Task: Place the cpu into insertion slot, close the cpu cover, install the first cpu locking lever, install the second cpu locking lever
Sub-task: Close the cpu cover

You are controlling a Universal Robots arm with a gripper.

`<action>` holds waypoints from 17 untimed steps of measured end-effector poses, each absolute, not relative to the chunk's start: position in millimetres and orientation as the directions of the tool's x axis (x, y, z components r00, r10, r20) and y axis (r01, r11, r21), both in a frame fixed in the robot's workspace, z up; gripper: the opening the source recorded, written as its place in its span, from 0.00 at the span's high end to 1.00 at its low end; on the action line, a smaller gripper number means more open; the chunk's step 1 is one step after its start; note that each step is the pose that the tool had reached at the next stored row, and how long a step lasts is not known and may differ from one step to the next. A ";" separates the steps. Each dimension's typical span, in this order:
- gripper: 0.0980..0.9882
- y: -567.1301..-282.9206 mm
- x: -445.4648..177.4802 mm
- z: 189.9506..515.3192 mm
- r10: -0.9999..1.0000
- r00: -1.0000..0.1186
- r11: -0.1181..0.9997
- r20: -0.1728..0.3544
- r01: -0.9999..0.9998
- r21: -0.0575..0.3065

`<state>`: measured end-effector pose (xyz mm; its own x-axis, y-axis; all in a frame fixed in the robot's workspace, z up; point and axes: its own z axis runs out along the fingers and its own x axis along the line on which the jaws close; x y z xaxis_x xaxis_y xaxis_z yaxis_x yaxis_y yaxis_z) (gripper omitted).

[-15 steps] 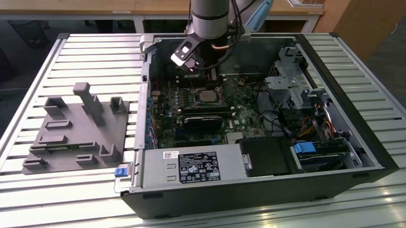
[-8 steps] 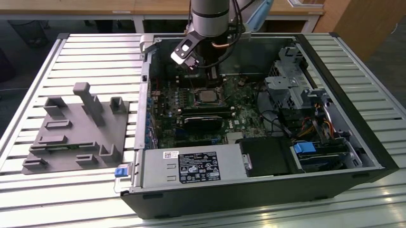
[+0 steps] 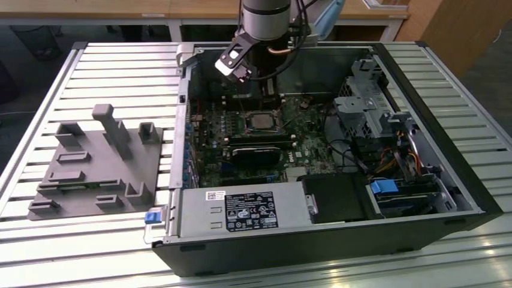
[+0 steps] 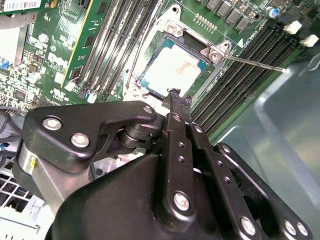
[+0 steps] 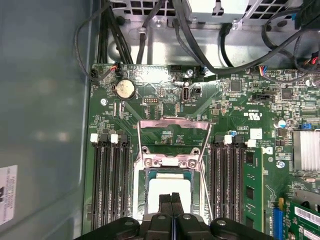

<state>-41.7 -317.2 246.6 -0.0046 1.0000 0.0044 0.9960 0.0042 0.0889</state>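
Observation:
The cpu [image 5: 169,189] lies flat in the insertion slot [image 5: 146,192] with its pale metal face up; it also shows in the second wrist view [image 4: 172,70] and the exterior view [image 3: 260,120]. The cpu cover [image 5: 173,123] is swung open, and green board shows through its window. A thin locking lever [image 4: 255,64] sticks out sideways from the socket. My gripper [image 5: 171,197] is shut with nothing between its fingers. Its black fingertips [image 4: 174,95] hover just over the cpu's edge. In the exterior view the gripper [image 3: 270,101] reaches down into the case above the socket.
Long black memory slots [image 5: 107,180] flank the socket on both sides. A memory module stands near the socket, with a power supply [image 3: 240,210] in front. Drive cage and cables [image 3: 372,114] fill the exterior view's right. A grey fixture [image 3: 96,162] lies outside the case.

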 end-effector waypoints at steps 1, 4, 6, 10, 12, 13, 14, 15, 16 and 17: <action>0.97 -317.2 -41.6 248.4 1.000 -0.005 0.004 0.005 0.996 0.088; 0.97 -317.2 -41.6 256.4 1.000 -0.005 0.004 0.007 0.996 0.087; 0.97 -317.2 -41.7 263.1 1.000 -0.004 0.004 0.008 0.996 0.085; 0.97 -317.7 -41.6 267.9 1.000 -0.005 0.004 0.009 0.996 0.085; 0.97 -319.4 -41.6 267.9 1.000 -0.005 0.004 0.009 0.996 0.084; 0.97 -321.1 -41.7 267.8 1.000 -0.005 0.004 0.009 0.996 0.084; 0.97 -322.9 -41.7 267.8 1.000 -0.004 0.004 0.009 0.996 0.084; 0.97 -325.3 -41.7 267.8 1.000 -0.004 0.003 0.009 0.996 0.084; 0.97 -327.8 -41.7 267.8 1.000 -0.004 0.003 0.008 0.996 0.084; 0.97 -328.9 -41.4 267.7 1.000 -0.003 0.003 0.009 0.996 0.084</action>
<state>-41.4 -328.9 267.7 -0.0034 1.0000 0.0086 0.9965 0.0027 0.0838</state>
